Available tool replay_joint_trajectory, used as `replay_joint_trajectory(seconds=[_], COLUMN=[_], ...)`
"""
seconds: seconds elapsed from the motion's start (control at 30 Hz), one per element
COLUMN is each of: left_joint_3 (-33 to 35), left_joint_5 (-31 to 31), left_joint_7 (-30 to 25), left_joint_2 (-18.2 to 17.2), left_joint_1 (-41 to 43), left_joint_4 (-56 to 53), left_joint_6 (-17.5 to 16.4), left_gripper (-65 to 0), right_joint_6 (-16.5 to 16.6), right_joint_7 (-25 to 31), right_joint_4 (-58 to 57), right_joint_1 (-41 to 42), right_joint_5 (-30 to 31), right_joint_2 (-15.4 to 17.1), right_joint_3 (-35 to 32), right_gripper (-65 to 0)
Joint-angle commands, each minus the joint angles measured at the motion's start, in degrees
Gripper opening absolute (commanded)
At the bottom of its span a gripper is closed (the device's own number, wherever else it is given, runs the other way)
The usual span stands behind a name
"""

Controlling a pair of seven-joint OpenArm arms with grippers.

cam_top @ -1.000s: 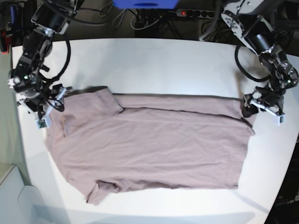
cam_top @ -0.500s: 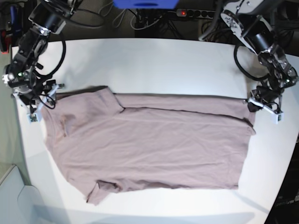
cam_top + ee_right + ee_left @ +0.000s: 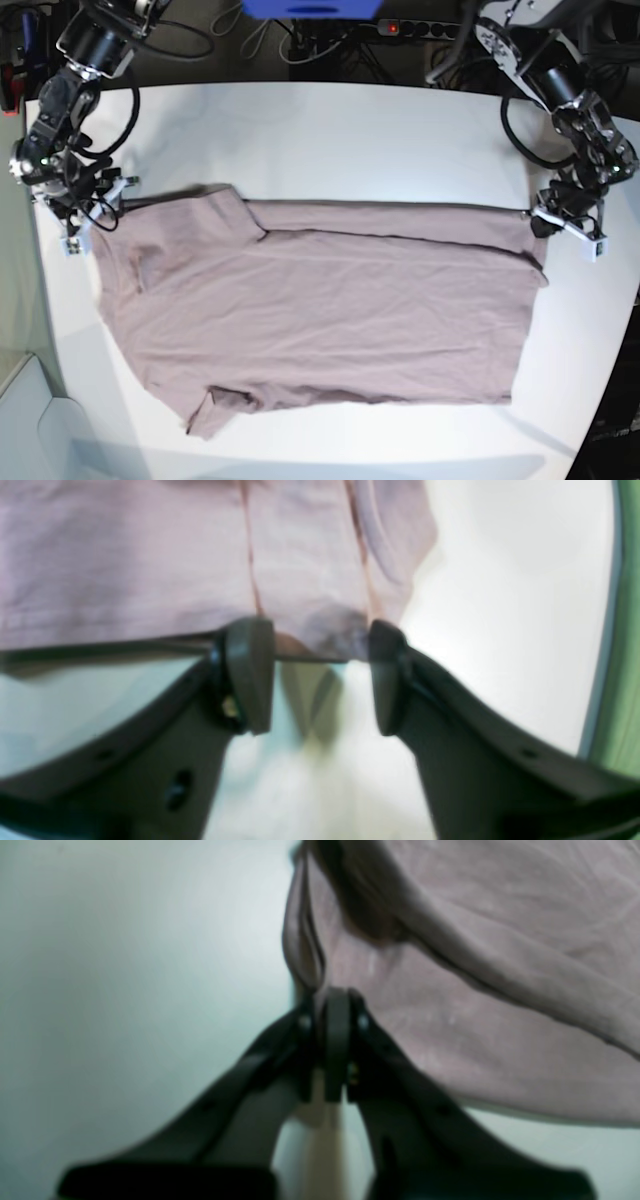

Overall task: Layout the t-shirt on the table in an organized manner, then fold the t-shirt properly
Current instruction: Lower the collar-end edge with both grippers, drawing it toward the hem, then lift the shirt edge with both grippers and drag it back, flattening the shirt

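Mauve cotton covers the middle of the white counter (image 3: 330, 130) — the shirt (image 3: 320, 310) lies nearly flat, collar end toward the right claw (image 3: 88, 215), hem end toward the left claw (image 3: 548, 222), with one long edge turned over along the far side and a sleeve crumpled at the near corner. From the wrist view, the left claw (image 3: 332, 1012) is pinched tight on a bunched fold at the hem corner. The right claw (image 3: 322, 672) stands part open, its tips straddling the shirt's edge (image 3: 310, 630) without clamping it. This looks like the laying-out step, not folding proper. Next, the right claw probably needs to close on that edge — then both could pull apart to draw the cloth taut and smooth the turned-over strip.
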Motion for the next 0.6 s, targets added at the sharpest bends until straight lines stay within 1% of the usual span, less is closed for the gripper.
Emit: replay_joint_trajectory(seconds=[0.0, 0.1, 0.13, 0.17, 0.3, 0.47, 0.57], left_joint_3=[-0.05, -0.05, -0.05, -0.05, -0.14, -0.14, -0.14], left_joint_5=[0.01, -0.08, 0.01, 0.01, -0.17, -0.26, -0.26], left_joint_7=[-0.16, -0.08, -0.08, 0.01, 0.36, 0.36, 0.36], left_joint_2=[-0.92, -0.92, -0.92, -0.92, -1.97, -2.06, -2.06], left_joint_1=[-0.75, -0.49, -0.49, -0.49, -0.31, 1.88, 1.97], left_joint_4=[0.99, 1.26, 1.26, 1.26, 1.26, 3.54, 4.07], left_joint_6=[-0.14, -0.14, -0.14, -0.14, -0.14, -0.14, -0.14], left_gripper=[-64.6, -64.6, -64.6, -64.6, -64.6, -64.6, -64.6], right_joint_6=[-0.21, -0.21, -0.21, -0.21, -0.21, -0.21, -0.21], right_joint_7=[1.02, 1.02, 1.02, 1.02, 0.85, 0.5, 0.41], right_joint_4=[0.94, 0.94, 0.94, 0.94, 2.44, 9.82, 11.84], right_joint_1=[0.91, 0.91, 0.82, 0.82, -0.59, -3.58, -4.01], right_joint_5=[0.64, 0.64, 0.64, 0.55, 0.64, 0.73, 0.73], right_joint_2=[0.72, 0.72, 0.72, 0.72, 0.99, 1.25, 1.16], right_joint_3=[0.04, 0.04, 0.04, 0.04, 0.04, 0.13, 0.13], right_gripper=[-44.8, -59.3, -63.2, -65.0, -65.0, -65.0, -65.0])
